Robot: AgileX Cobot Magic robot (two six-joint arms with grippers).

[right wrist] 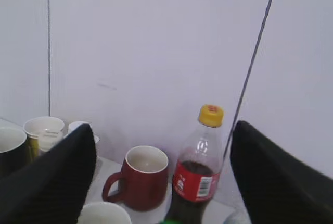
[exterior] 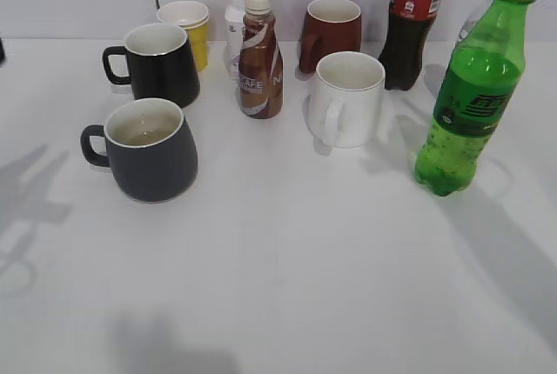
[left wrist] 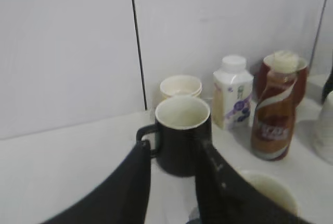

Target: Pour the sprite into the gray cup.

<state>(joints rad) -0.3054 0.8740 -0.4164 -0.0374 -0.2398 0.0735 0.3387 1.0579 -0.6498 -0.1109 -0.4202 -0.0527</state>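
- The gray cup (exterior: 146,150) sits toward the table's (exterior: 287,278) left edge, pale liquid inside, handle pointing left.
- The sprite (exterior: 471,96) stands tilted near the right edge, neck meeting the right gripper (right wrist: 161,172), whose fingers are spread wide in the wrist view.
- The left gripper (left wrist: 173,182) is released, holding nothing, before the black mug (left wrist: 179,133).
- The cola bottle (exterior: 411,22) stands at the far edge.

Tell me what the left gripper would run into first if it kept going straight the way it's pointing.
Most likely the black mug: it sits right ahead between the open fingers of the left gripper, with the yellow cup behind it. Exact depth is unclear.
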